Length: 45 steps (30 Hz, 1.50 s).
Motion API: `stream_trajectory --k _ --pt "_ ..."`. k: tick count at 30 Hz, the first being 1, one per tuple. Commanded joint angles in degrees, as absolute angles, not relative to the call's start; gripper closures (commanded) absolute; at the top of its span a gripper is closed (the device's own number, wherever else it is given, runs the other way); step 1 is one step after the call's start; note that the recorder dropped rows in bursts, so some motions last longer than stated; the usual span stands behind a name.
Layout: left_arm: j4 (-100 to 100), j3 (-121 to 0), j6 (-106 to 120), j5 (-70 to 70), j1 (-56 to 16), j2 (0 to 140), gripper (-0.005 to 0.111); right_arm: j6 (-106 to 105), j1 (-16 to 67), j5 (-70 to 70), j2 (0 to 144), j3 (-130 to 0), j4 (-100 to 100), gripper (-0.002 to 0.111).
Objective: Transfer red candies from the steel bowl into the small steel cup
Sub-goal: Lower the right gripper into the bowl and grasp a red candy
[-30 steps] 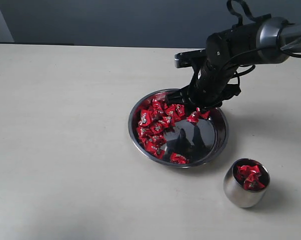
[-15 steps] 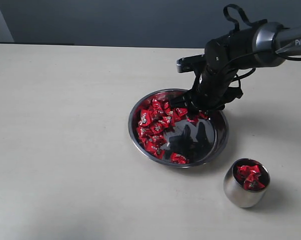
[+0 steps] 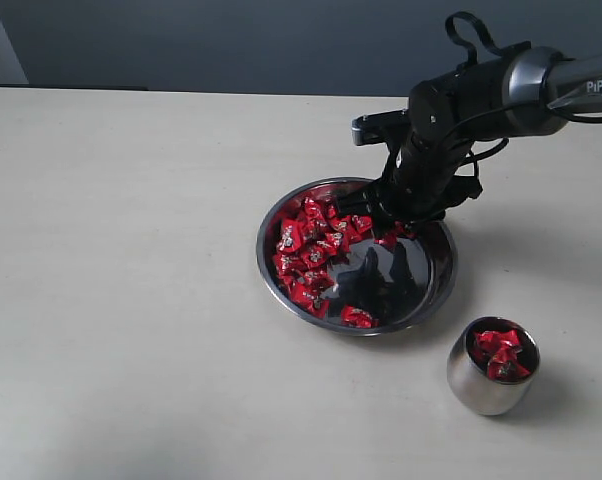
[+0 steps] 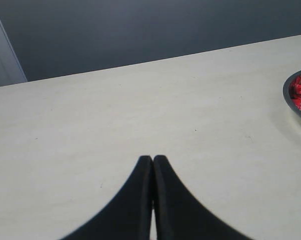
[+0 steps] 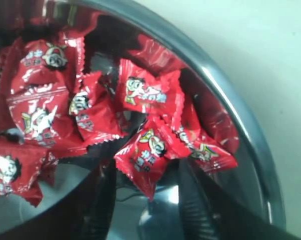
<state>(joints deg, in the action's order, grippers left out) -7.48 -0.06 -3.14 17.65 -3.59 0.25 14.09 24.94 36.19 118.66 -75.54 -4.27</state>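
Pick-up step: the right fingers (image 5: 198, 205) flank one of the red candies (image 5: 145, 155) in the steel bowl (image 3: 260, 250), clamped or not I cannot tell; next, pinch firmly, lift, and carry it to the small steel cup (image 3: 492, 365) at lower right.

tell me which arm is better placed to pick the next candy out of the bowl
Right. The right gripper is down in the steel bowl, its fingers either side of a red candy. The left gripper is shut over the table, the bowl only at the edge of its view.

Mirror-bright steel bowl (image 3: 413, 276), seemingly foil candies (image 3: 306, 250)
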Motion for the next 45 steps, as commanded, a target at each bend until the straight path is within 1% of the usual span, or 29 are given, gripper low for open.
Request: stream_trajectory --k 1,2,45 --pt "-7.59 0.0 -3.46 17.27 -4.06 0.0 0.106 14.15 24.69 36.06 118.6 -75.82 -4.41 0.079" --pt "-7.59 0.0 -3.46 17.27 -4.06 0.0 0.106 14.15 24.69 36.06 118.6 -75.82 -4.41 0.081" --pt "-7.59 0.0 -3.46 17.27 -4.06 0.0 0.106 11.8 24.69 37.65 118.6 -75.82 -2.16 0.081"
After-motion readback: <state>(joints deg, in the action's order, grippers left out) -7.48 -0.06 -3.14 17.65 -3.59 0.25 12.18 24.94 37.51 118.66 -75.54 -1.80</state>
